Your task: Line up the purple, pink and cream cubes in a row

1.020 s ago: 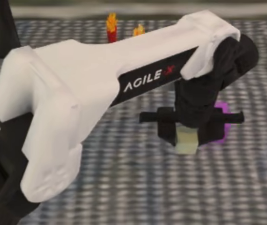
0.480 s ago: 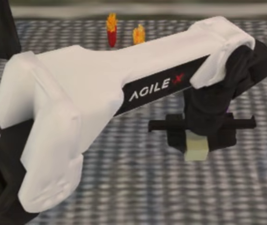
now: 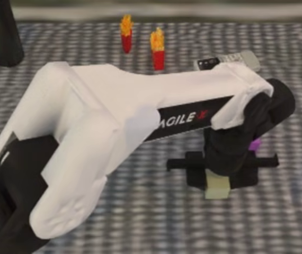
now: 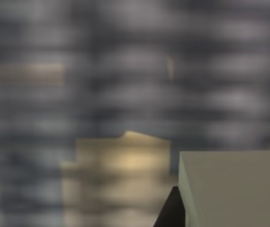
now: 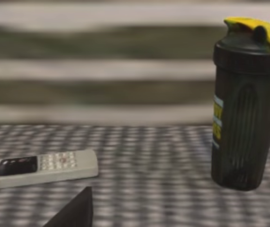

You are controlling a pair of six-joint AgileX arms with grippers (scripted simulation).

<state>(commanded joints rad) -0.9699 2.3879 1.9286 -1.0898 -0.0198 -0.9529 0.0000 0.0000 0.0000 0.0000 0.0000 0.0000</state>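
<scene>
**A:** Top view: left gripper (image 3: 218, 179) is clamped on the cream cube (image 3: 216, 187), right of table (image 3: 140, 222) centre, toward the near edge. Purple cube (image 3: 255, 144) is only a sliver behind the wrist. Pink isn't visible.

**B:** So the row's not done imo?

**A:** Nope, cream isn't released yet. Count: 1 cream, 1 purple, 0 pink seen, 2 fries cartons (image 3: 158, 50), 1 phone (image 5: 44, 168), 1 shaker bottle (image 5: 248, 104). Right gripper: empty.
</scene>
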